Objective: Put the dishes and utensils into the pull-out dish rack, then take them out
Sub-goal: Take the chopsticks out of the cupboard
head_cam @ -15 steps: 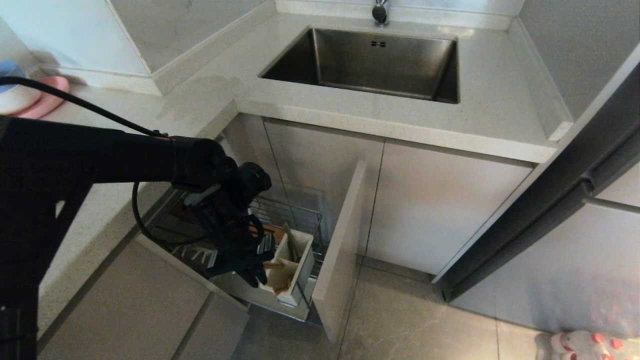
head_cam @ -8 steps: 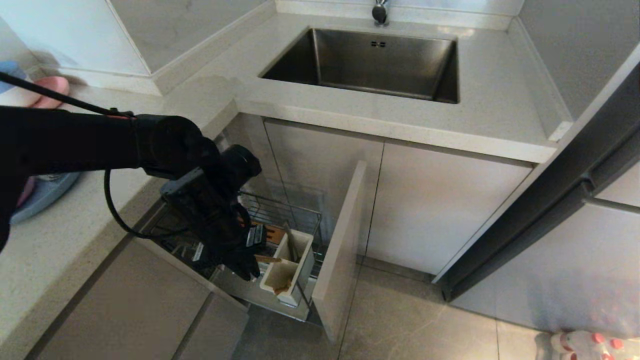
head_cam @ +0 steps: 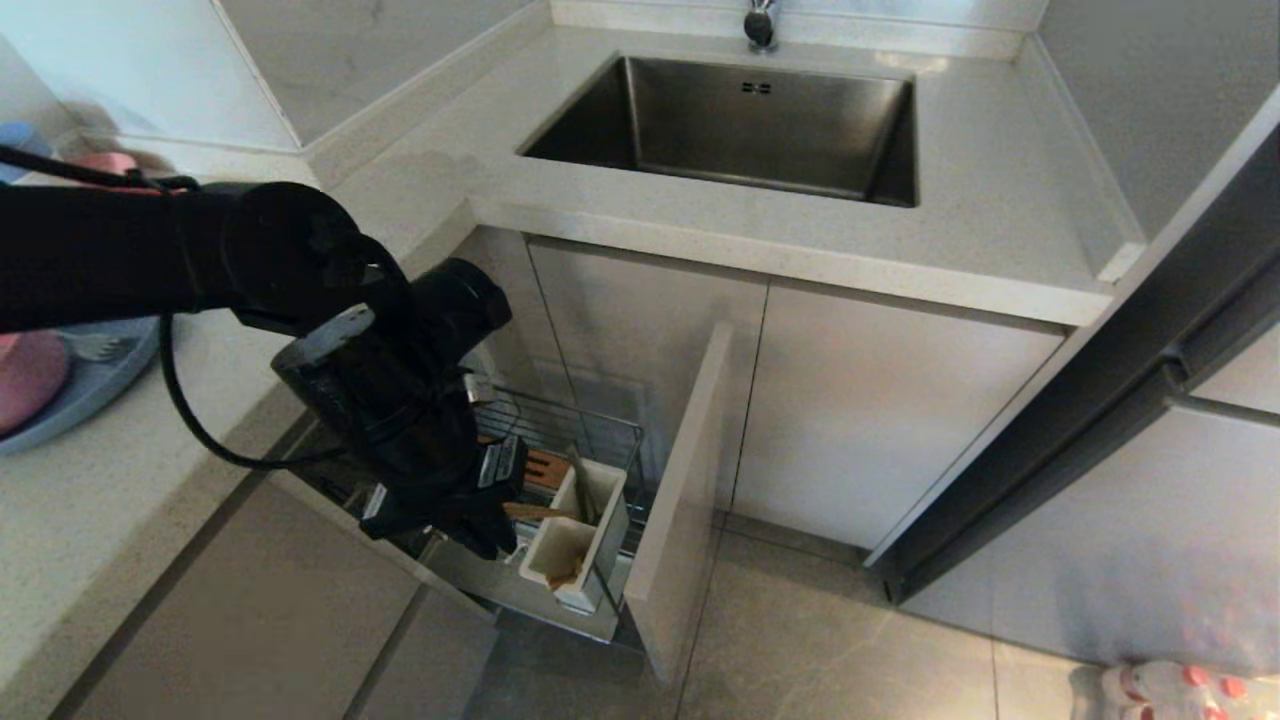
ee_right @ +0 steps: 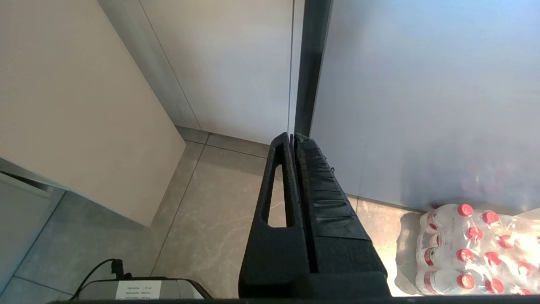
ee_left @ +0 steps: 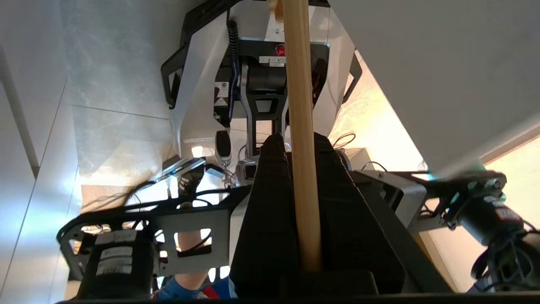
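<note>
My left gripper (head_cam: pixel 490 535) is pinching the chopsticks (ee_left: pixel 300 139), hanging over the pull-out dish rack (head_cam: pixel 560 450), just left of its white utensil box (head_cam: pixel 580 535). Blue plate (head_cam: pixel 90 385) and pink bowl (head_cam: pixel 25 375) are sitting on the counter (head_cam: pixel 100 500), far left. My right gripper (ee_right: pixel 294 139) is sitting closed and empty above the floor (ee_right: pixel 211 228).
</note>
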